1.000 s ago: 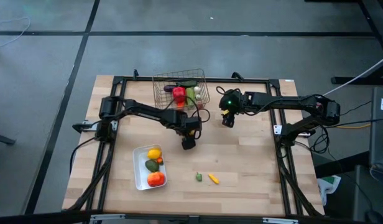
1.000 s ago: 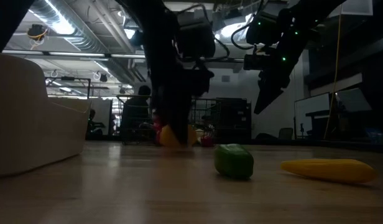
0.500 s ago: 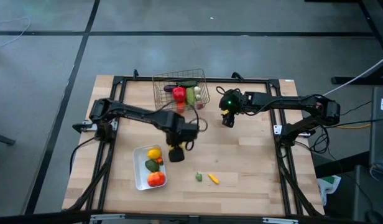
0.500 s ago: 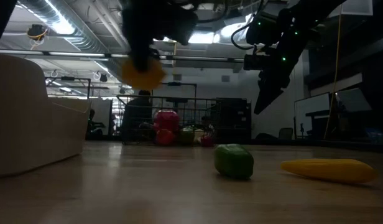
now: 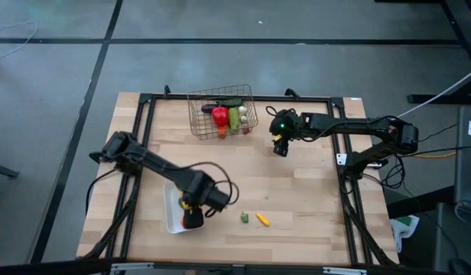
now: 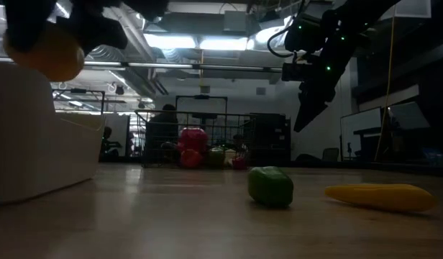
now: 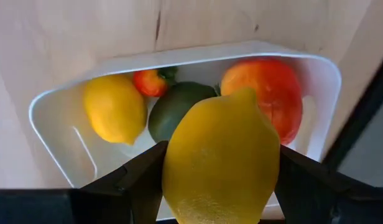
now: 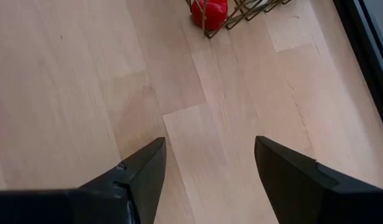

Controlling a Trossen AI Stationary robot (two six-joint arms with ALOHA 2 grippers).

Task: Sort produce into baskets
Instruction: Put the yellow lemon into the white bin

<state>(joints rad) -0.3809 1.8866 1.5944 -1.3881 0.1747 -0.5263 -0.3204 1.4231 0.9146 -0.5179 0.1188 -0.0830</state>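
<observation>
My left gripper (image 7: 219,193) has its two dark fingers clamped on a large yellow toy lemon (image 7: 221,158), which I hold above the shallow white rectangular tray (image 7: 55,130) near the table's front left. Inside that tray I see a smaller yellow lemon (image 7: 115,109), a dark green avocado (image 7: 173,111), a small red fruit (image 7: 150,82) and an orange-red tomato (image 7: 269,87). My right gripper (image 8: 207,168) hangs with its fingers apart over bare wood, near the square brownish wire mesh basket (image 5: 222,111), where a red pepper (image 5: 219,115) lies. On the light wooden table (image 5: 304,183), a small green vegetable (image 5: 244,218) and a yellow corn-like piece (image 5: 262,220) lie just beside each other.
</observation>
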